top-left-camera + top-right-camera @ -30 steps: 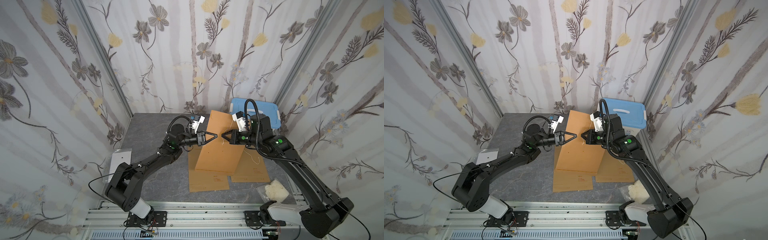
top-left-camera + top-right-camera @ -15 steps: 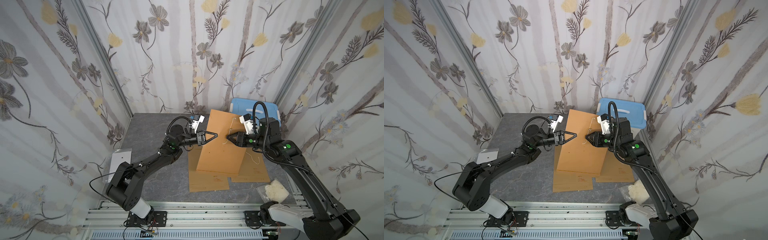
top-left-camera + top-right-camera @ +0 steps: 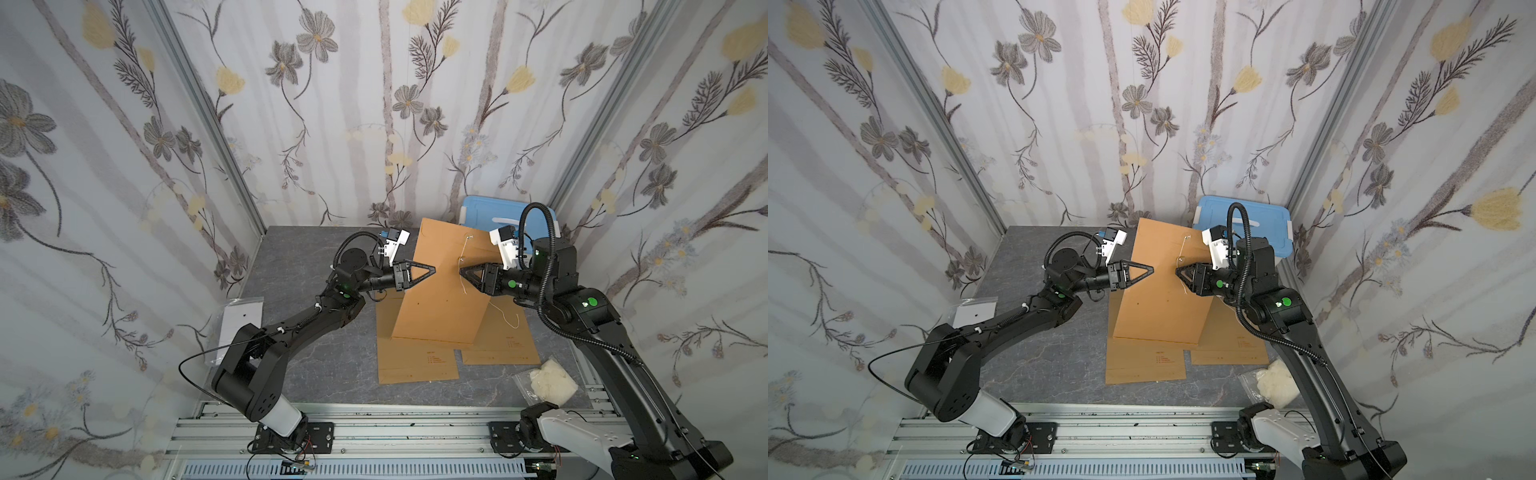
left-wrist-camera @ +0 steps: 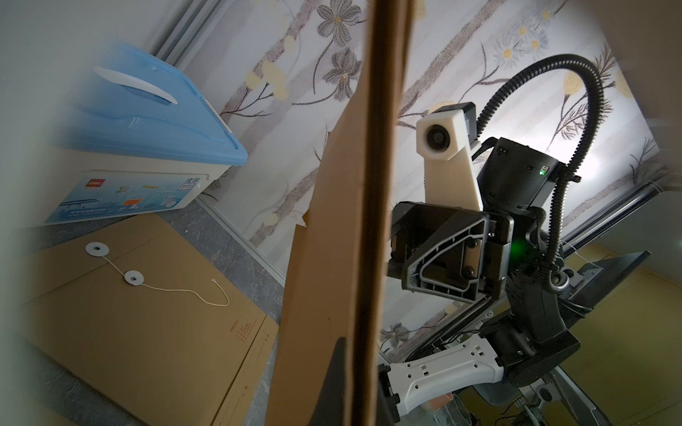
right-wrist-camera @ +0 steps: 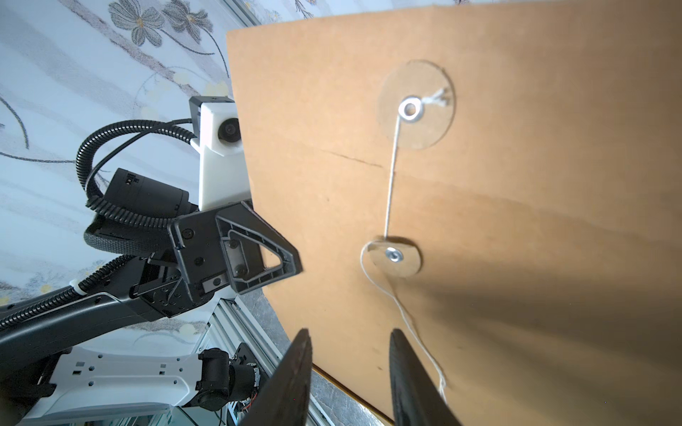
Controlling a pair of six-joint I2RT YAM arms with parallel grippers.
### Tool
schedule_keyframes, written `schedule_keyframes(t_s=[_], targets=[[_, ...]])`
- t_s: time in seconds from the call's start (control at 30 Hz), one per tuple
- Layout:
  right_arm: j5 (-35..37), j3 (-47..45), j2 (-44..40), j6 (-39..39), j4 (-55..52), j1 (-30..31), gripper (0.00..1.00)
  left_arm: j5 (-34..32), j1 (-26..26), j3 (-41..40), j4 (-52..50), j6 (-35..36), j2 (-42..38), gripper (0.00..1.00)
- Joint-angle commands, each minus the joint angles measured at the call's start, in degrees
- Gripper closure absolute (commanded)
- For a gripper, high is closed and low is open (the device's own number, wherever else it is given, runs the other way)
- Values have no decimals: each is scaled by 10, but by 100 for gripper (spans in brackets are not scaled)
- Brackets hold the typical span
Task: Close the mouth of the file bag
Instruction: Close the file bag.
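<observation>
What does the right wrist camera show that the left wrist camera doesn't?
Only the right wrist view: the upright file bag's face, with two buttons and the string between them. Only the left wrist view: the blue box and a flat file bag's white buttons. Both: the upright file bag, the left gripper shut on its edge, and the open right gripper.

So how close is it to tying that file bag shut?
Partway. The left gripper holds the file bag upright by its edge, flap down. The string runs from the upper disc round the lower disc. The right gripper is open; the loose tail probably needs more winding.
</observation>
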Motion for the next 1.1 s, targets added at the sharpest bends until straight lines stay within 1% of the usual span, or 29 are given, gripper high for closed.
schedule_keyframes(t_s=[0.0,0.13,0.27,0.57,0.93,1.07], targets=[[-15,-7,1,4,45,0,62,3,-2,4,15,6,-2,100],[-8,-8,5,18,77,0,62,4,-2,4,19,5,1,100],[-2,10,27,22,82,-1,64,4,-2,2,20,4,-3,100],[-30,19,60,50,122,-1,64,4,-3,-5,29,1,0,100],[-33,22,83,54,129,-1,64,7,-3,-7,48,-10,4,100],[-46,8,88,71,159,4,64,6,-3,-7,48,-10,3,100]])
